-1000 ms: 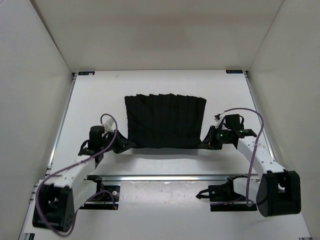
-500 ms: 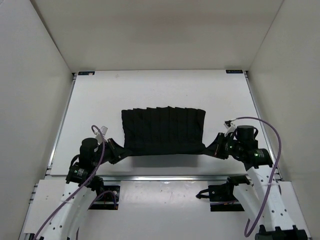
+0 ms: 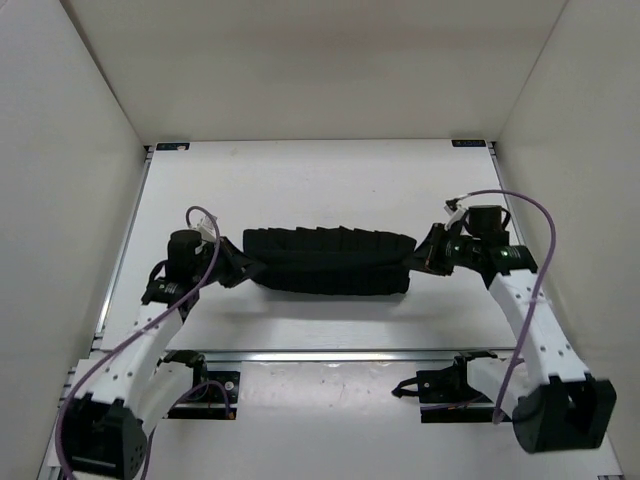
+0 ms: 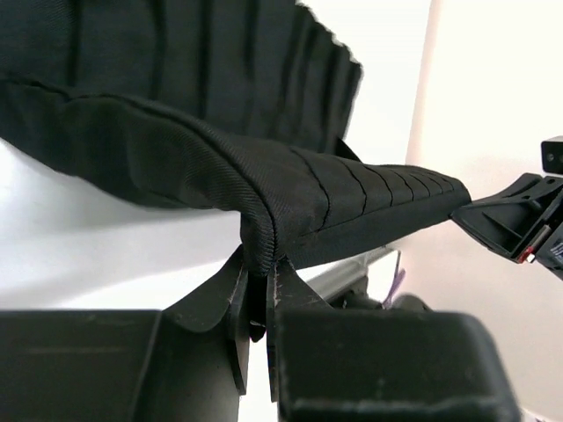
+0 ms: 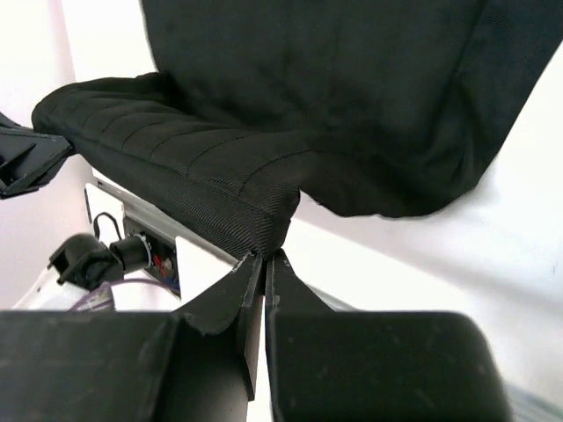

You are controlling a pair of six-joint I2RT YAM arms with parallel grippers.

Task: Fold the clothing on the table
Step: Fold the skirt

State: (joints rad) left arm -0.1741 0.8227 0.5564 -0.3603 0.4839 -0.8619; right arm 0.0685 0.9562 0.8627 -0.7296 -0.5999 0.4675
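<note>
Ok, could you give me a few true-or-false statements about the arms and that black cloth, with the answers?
1. The left tool pinches the left end of the clothing. True.
2. The right tool hangs open and holds nothing. False: it is shut on the right end.
3. The clothing is white. False: it is black, and the table is white.
4. The clothing lies flat in one layer. False: the gripped edge is raised above the rest.
5. The clothing has ridges running across it. True.
</note>
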